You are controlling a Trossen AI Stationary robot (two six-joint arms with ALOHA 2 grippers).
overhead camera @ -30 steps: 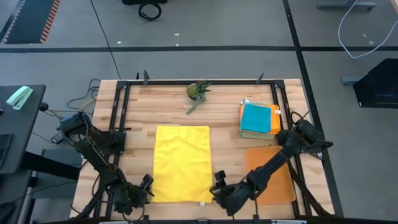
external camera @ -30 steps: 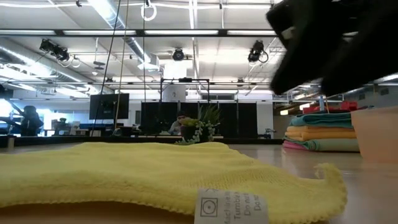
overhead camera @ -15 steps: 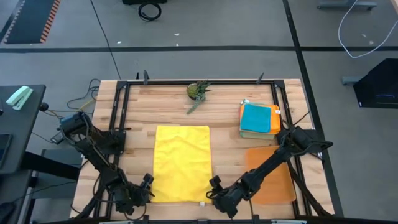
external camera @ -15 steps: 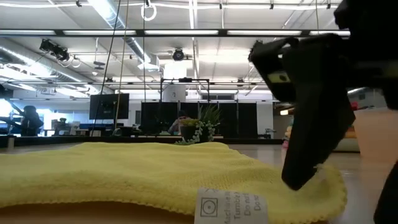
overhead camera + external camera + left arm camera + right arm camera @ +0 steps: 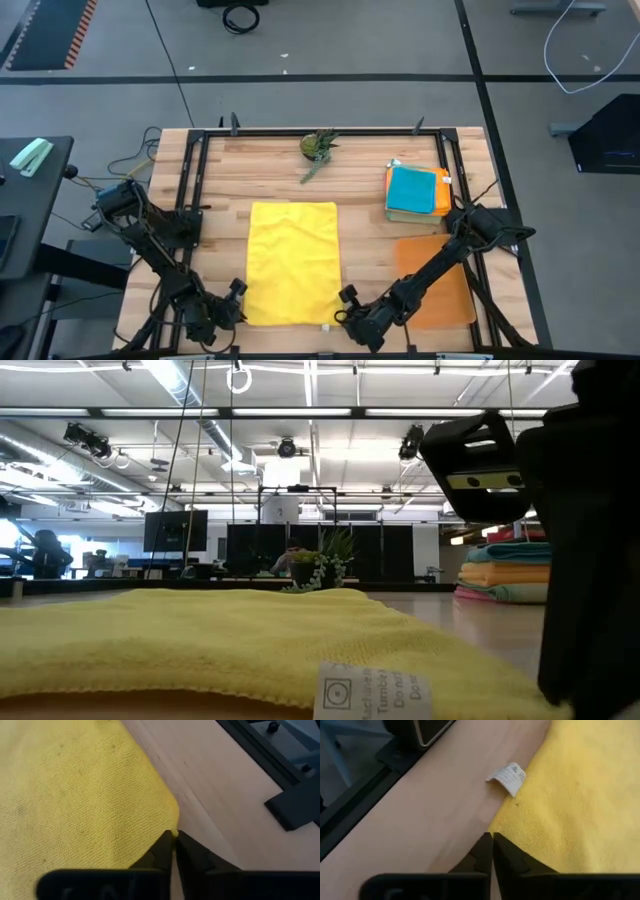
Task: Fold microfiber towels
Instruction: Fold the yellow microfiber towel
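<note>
Left tool (image 5: 174, 837) is pinched on the near left corner of the flat yellow microfiber towel (image 5: 292, 262), mid wooden tabletop (image 5: 360, 175). Right tool (image 5: 492, 839) is pinched on its near right corner, beside the white tag (image 5: 508, 778).

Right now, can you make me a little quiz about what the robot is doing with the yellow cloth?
1. True or false: the yellow towel lies spread flat on the table.
2. Where is the left gripper? A) at a near corner of the yellow towel B) by the plant C) on the towel stack
3. Fill in: the right gripper is pinched at the towel's edge near its white ____.

Key: 1 true; 2 A; 3 label.
</note>
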